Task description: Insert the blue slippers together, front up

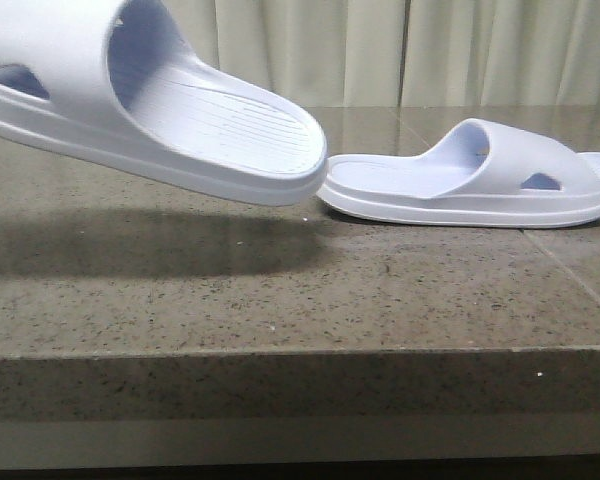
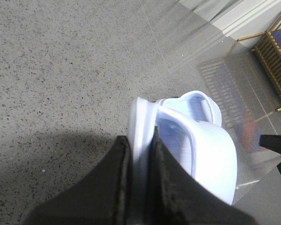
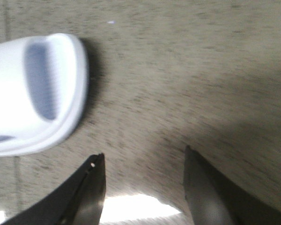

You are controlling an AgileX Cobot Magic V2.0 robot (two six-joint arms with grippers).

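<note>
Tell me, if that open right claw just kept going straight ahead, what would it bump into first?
Probably the bare stone table. The right gripper is open and empty, and the resting slipper lies off to one side of its line, though depth is unclear.

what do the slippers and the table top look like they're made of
Slippers: probably moulded foam or soft rubber; matte, one-piece, thick soles, ribbed footbed.
Table top: looks like polished stone or terrazzo; dark speckles, seams, faint sheen.
</note>
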